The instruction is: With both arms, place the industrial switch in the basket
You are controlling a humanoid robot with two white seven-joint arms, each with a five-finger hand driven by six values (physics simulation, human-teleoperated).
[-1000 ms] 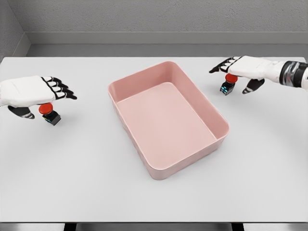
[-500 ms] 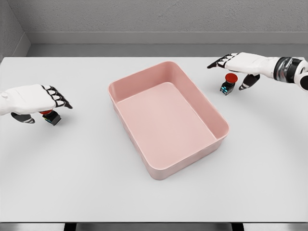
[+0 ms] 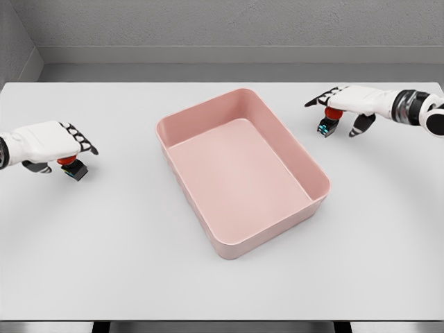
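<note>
Two industrial switches, each a small dark box with a red button, sit on the white table. One switch [image 3: 73, 168] is at the far left, under my left hand [image 3: 65, 157], whose fingers are spread above the button and whose thumb hangs to the left of it. The other switch [image 3: 327, 125] is at the right, with my right hand [image 3: 334, 116] low over its red top, fingers stretched out and thumb down beside it. Neither hand closes around its switch. The pink basket [image 3: 313, 201] lies between them with nothing inside.
The table [image 3: 111, 263] stretches wide in front of the basket. Its front edge runs along the bottom of the view, and a grey wall stands behind its far edge.
Both hands have come down lower over their switches. The left hand has pulled back toward the left edge. Neither switch has moved.
</note>
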